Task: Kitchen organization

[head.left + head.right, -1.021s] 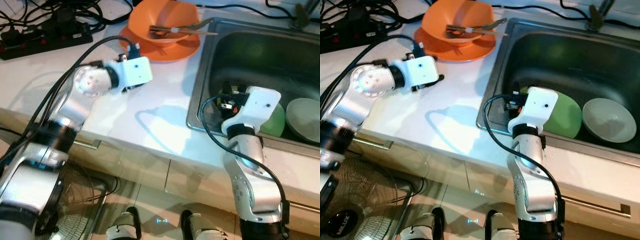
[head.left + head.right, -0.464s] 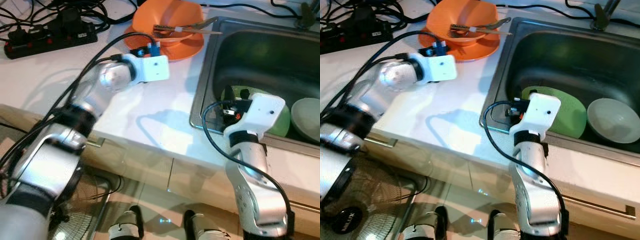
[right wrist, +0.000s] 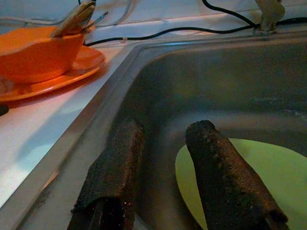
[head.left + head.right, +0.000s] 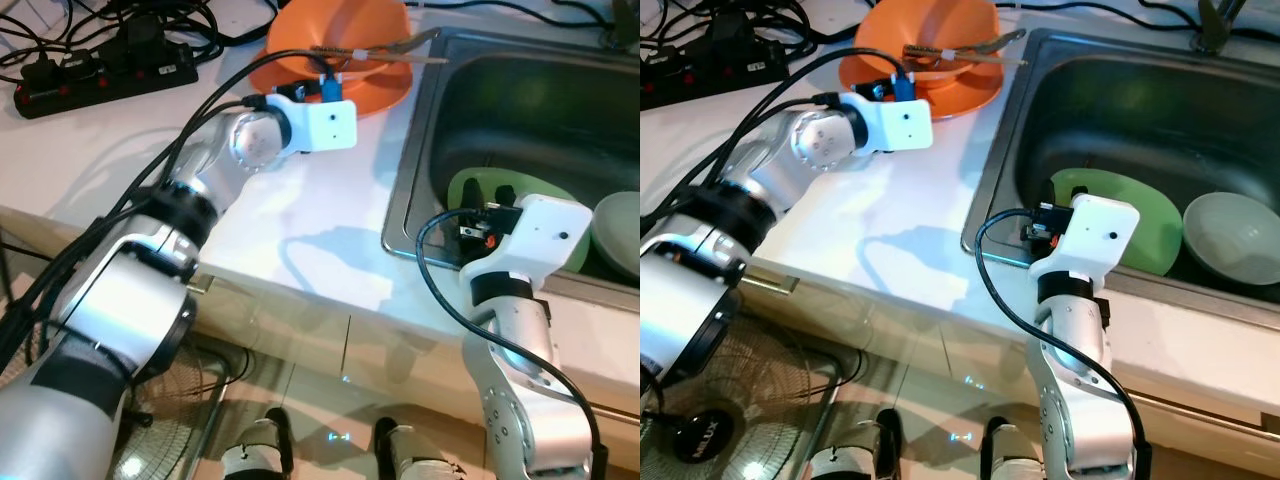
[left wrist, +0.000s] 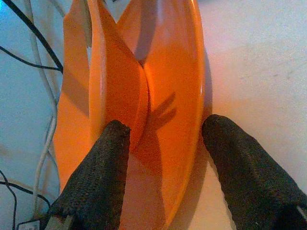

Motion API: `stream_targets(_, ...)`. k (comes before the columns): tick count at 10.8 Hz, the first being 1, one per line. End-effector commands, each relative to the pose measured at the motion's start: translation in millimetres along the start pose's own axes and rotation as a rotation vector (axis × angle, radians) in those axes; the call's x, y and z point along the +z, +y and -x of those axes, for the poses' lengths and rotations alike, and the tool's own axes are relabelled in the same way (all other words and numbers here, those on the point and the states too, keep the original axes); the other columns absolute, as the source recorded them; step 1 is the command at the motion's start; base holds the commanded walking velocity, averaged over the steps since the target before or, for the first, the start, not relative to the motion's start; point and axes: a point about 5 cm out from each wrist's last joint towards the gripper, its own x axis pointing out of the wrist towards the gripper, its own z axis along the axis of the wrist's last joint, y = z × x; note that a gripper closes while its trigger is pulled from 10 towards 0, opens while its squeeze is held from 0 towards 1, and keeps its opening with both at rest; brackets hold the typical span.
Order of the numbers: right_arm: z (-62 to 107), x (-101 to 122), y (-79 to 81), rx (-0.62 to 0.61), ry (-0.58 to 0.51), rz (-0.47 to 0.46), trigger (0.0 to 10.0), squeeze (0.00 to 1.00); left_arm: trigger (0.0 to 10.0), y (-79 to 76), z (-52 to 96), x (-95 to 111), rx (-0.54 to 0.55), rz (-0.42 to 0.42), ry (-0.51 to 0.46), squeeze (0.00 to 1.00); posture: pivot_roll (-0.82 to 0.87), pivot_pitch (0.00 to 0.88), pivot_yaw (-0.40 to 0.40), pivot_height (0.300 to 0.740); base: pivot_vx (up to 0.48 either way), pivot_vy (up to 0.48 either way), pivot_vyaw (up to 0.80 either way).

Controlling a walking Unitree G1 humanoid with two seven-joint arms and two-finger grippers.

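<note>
Left gripper (image 5: 163,143) straddles orange plate (image 5: 180,96) rim, fingers apart.

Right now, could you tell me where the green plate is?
The green plate lies in the sink, at its near left, beside a pale bowl on its right, with the right gripper just above its near edge.

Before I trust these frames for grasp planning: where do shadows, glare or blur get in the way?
Left eye view: sharp; arm shadow on the white counter. Left wrist view: left gripper fingers' shadow falls on the orange plate; counter glares pale. Right wrist view: right gripper fingers near and soft, sink dim, green plate readable.
</note>
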Motion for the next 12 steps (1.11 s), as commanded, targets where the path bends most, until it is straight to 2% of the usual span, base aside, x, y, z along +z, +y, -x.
stream_targets(1, 8.7, -20.6, 3.7, -0.029, 0.127, -0.023, 10.0, 0.0, 10.0, -34.5, -3.5, -12.8, -0.143, -0.029, 0.079, 0.0, -0.11, 0.309, 0.098, 0.74, 0.0, 0.0, 0.0)
stream_targets(2, 9.6, -20.2, 3.7, -0.031, 0.128, -0.023, 10.0, 0.0, 10.0, -34.9, -4.0, -12.7, -0.146, -0.034, 0.082, 0.0, -0.11, 0.309, 0.1, 0.74, 0.0, 0.0, 0.0)
stream_targets(3, 10.7, -19.9, 3.4, -0.035, 0.132, -0.024, 10.0, 0.0, 7.3, -35.4, -4.8, -12.2, -0.148, -0.037, 0.082, 0.0, -0.11, 0.312, 0.105, 0.74, 0.0, 0.0, 0.0)
stream_targets(4, 11.8, -19.7, 3.2, -0.039, 0.136, -0.025, 10.0, 0.0, 0.0, -36.8, -5.2, -12.2, -0.155, -0.037, 0.081, 0.0, -0.11, 0.316, 0.106, 0.74, 0.0, 0.0, 0.0)
stream_targets(9, 12.3, -21.2, 2.5, -0.048, 0.146, -0.024, 10.0, 0.0, 0.0, -37.9, -4.9, -13.4, -0.166, -0.041, 0.077, 0.0, -0.1, 0.315, 0.108, 0.74, 0.0, 0.0, 0.0)
stream_targets(12, 11.2, -22.6, 2.8, -0.045, 0.148, -0.027, 10.0, 0.0, 0.0, -38.1, -3.0, -15.9, -0.184, 0.026, 0.065, 0.0, -0.09, 0.312, 0.103, 0.74, 0.0, 0.0, 0.0)
